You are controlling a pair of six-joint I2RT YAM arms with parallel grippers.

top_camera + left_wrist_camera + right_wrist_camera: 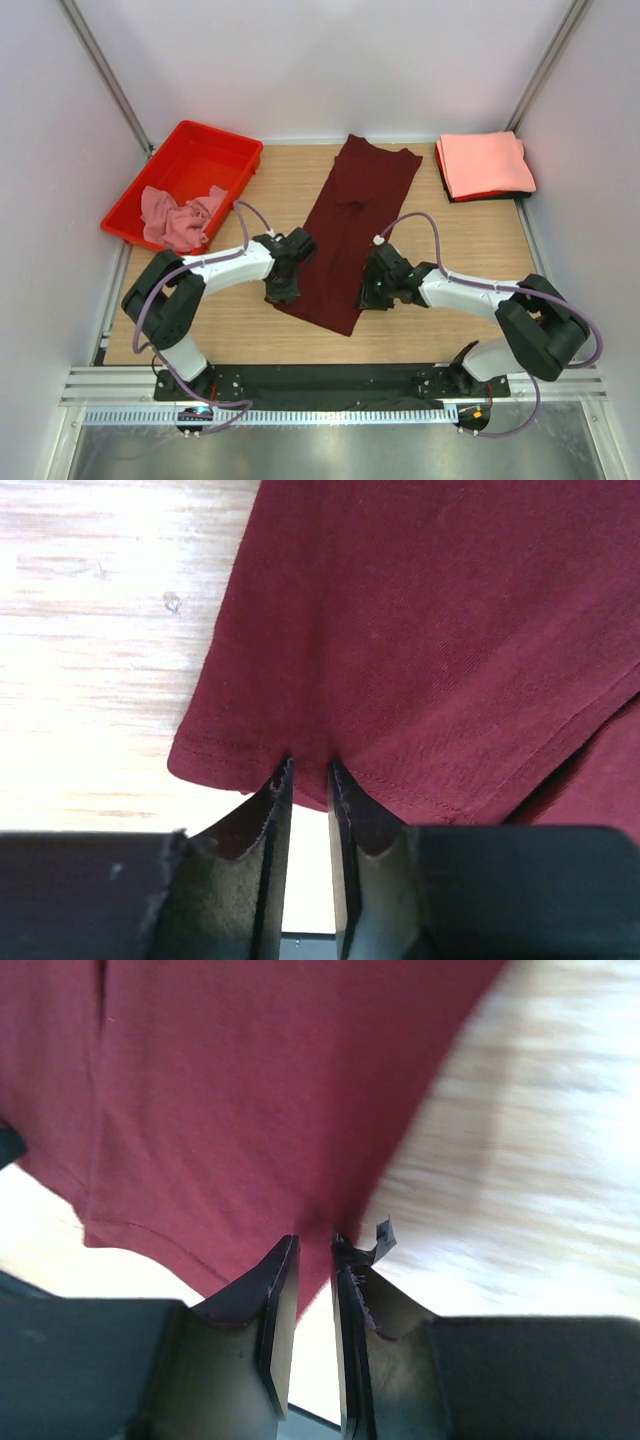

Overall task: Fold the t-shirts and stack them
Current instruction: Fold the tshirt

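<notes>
Maroon t-shirt (350, 225) lies as a long narrow strip mid-counter, with the left robot arm at the near left corner and the right arm at the right long edge.

The shirt appears already folded lengthwise and runs from the far edge of the counter (240, 330) toward the arms. The left fingers (262, 815) are almost closed, pinching its near hem. The right fingers (265, 1295) are just as narrow and are at the shirt's right long edge, a little beyond the near corner. A folded salmon-pink t-shirt (485, 162) sits at the far right corner, so at least one shirt looks finished. A dusty pink t-shirt (178, 218) is crumpled in the red tray (215, 150) at the far left, not yet folded. The maroon shirt probably needs its crosswise folds before stacking. A darker red edge shows beneath the salmon shirt, but I cannot tell what it is. The right wrist view is blurred.
</notes>
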